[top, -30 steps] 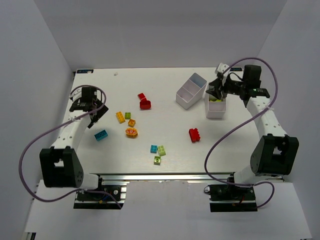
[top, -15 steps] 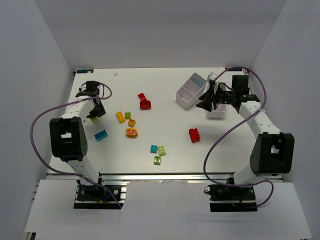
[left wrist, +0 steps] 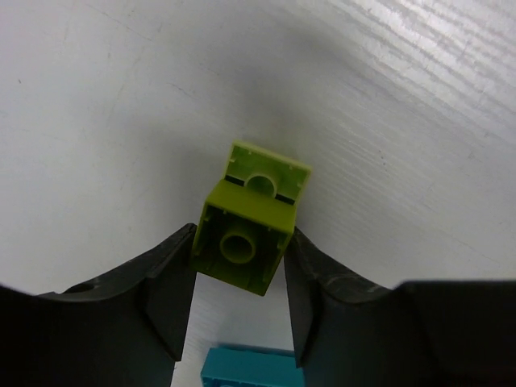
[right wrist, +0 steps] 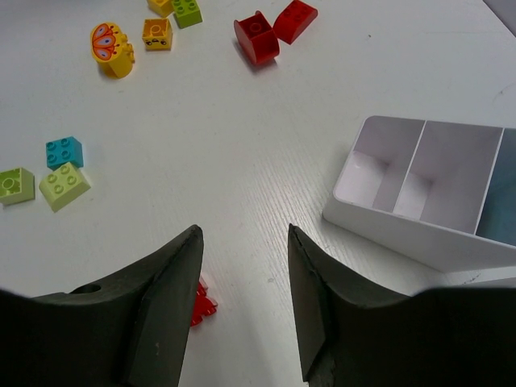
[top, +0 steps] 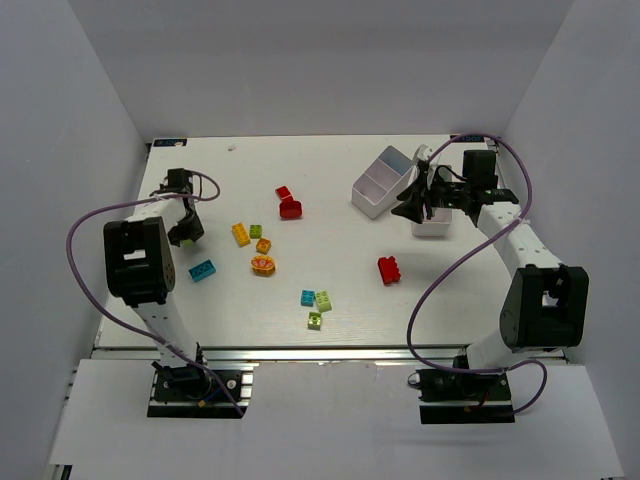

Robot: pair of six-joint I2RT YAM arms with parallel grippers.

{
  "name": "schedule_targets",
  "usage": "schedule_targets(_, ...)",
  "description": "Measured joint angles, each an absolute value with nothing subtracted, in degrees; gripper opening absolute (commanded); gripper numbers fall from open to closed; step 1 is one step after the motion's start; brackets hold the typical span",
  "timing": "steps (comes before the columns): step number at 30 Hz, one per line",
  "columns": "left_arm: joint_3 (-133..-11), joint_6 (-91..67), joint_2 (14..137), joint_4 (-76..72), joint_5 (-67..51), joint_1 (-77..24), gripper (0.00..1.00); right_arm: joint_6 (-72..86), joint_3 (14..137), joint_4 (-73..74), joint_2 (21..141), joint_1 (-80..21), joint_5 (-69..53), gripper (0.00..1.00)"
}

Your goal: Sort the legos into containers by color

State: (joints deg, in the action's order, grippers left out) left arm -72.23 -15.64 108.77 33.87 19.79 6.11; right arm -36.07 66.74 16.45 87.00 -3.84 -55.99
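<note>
A lime lego [left wrist: 246, 230] lies on the table near its left edge, and my left gripper [left wrist: 239, 242] is closing on it, a finger at each side; from above the gripper [top: 186, 234] covers it. A cyan lego [left wrist: 250, 368] lies just in front of the jaws. My right gripper [right wrist: 242, 242] hangs open and empty over bare table beside the containers: one divided white tray [top: 380, 182] and a second [top: 433, 222] partly under the right arm. Red [top: 389, 270], cyan [top: 308, 298], lime [top: 323, 301], yellow [top: 241, 234] and orange [top: 263, 246] legos lie scattered mid-table.
Two red legos [top: 289, 203] lie toward the back. A yellow piece with a butterfly print [right wrist: 111, 50] sits near the orange one. A red lego [right wrist: 201, 298] shows partly behind my right gripper's left finger. The tray [right wrist: 419, 193] has white compartments.
My left gripper has come down at the table's left side and is closing on the lime lego. The right gripper swung left off the tray a second ago and has held still since.
</note>
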Motion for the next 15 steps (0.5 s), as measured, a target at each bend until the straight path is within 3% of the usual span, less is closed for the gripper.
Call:
schedule_targets(10, -70.6, -15.7, 107.3, 30.6, 14.9, 7.5, 0.25, -36.1, 66.7, 16.6, 87.0, -3.9, -55.9, 0.51)
schedule_targets(15, -64.9, -17.3, 99.9, 27.8, 4.2, 7.5, 0.2, -36.1, 66.7, 18.3, 87.0, -5.5, -55.9, 0.53)
